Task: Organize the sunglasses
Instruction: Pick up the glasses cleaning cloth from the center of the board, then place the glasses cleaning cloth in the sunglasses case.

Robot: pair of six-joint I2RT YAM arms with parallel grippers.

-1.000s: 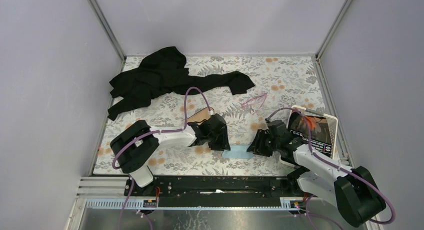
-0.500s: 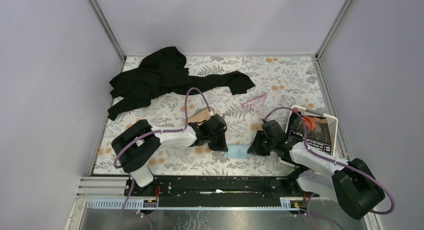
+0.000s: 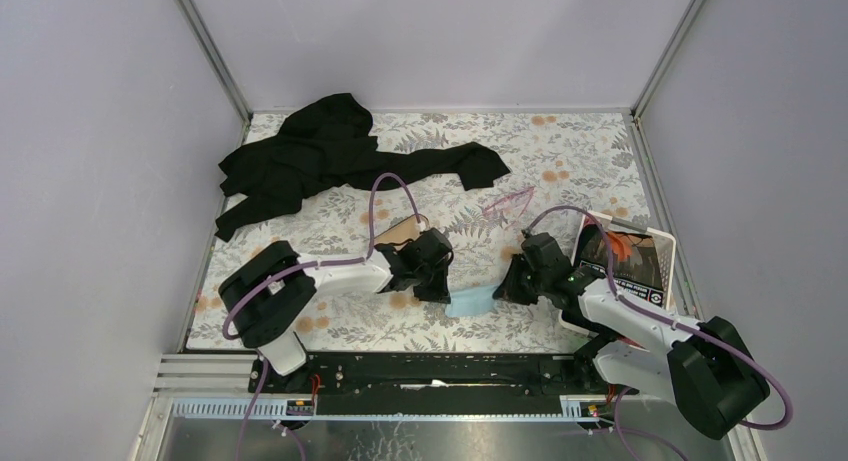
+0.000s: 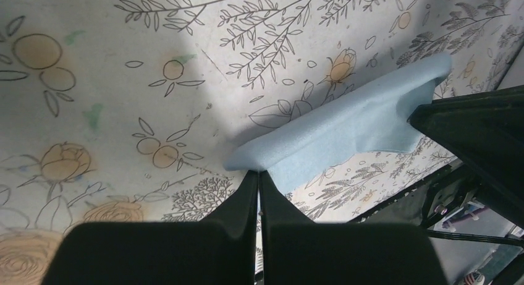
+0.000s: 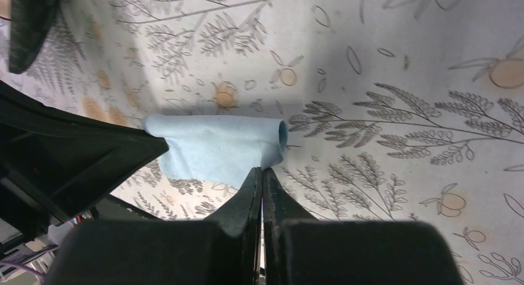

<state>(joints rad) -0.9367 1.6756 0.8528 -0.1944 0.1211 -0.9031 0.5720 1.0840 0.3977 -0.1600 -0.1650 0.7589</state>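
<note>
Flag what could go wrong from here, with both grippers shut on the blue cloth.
Both holds are thin: the left gripper and right gripper each pinch only an edge of the blue cloth, so it may slip out once pulled taut. The grippers sit close together, so a careless move could bump them. The sunglasses lie just beyond the right gripper; a wide swing might hit them.

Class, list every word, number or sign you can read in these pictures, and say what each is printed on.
None can be read.
White lettering and a round white sign on the black pack in the white basket: too small and blurred.
The light blue cloth bears no writing.
</note>
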